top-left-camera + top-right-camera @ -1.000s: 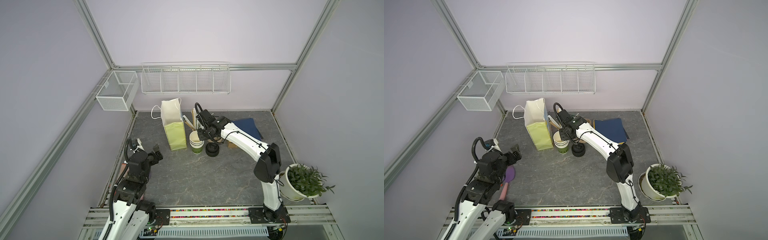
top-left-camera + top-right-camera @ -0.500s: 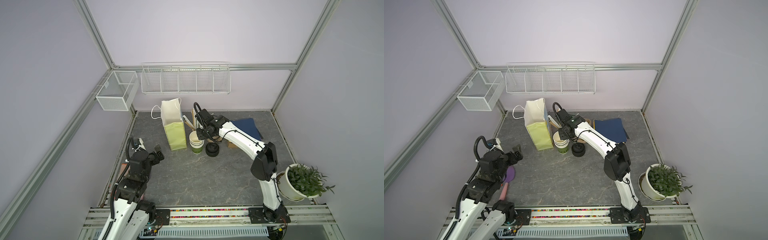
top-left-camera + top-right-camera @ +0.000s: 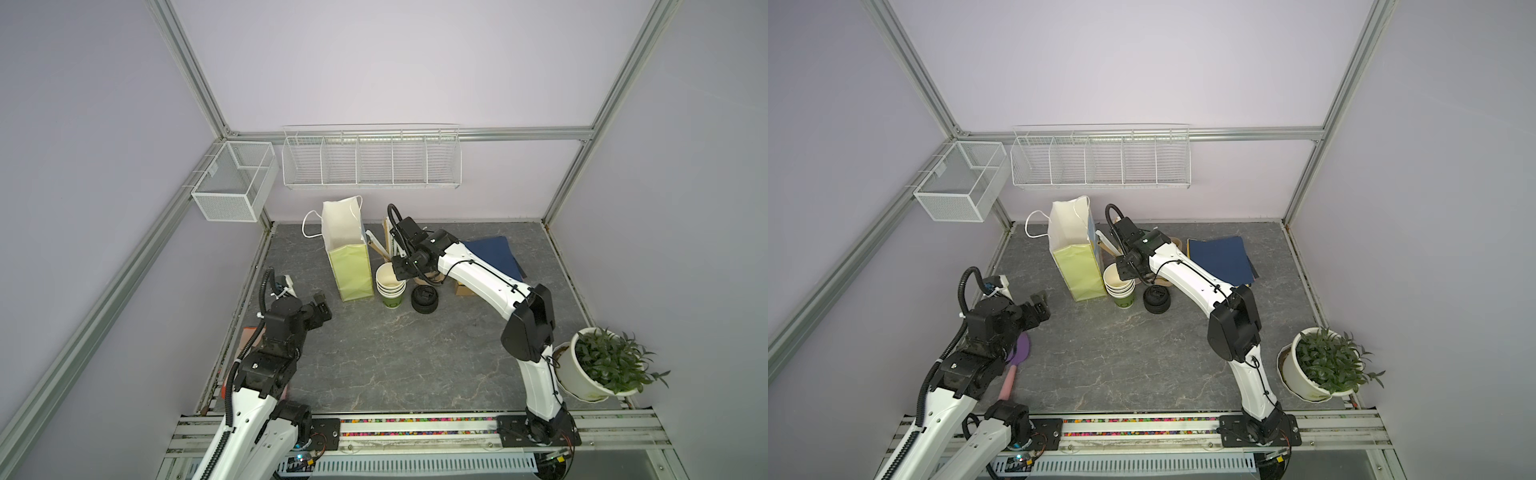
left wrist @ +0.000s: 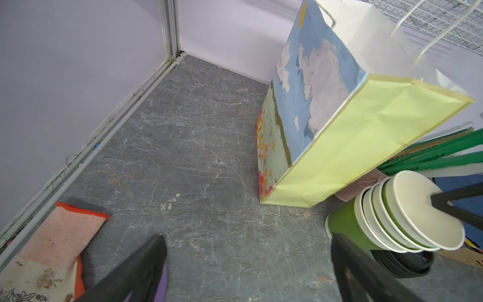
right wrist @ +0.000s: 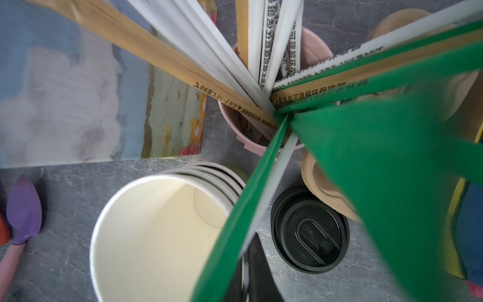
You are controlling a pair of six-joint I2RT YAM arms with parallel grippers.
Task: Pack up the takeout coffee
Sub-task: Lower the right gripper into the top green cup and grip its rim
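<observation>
Green cups [image 3: 390, 286] stacked beside bag [image 3: 349, 270], right tool [image 4: 435, 202] pinched shut on topmost rim, left tool [image 4: 247, 239] gaping wide above counter [image 3: 395, 353].

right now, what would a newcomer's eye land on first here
The paper bag with yellow-green sides stands near the back wall, beside a stack of green cups. The right gripper is shut on the rim of the top cup, black lids to the stack's right. A potted plant sits at the front right corner.
</observation>
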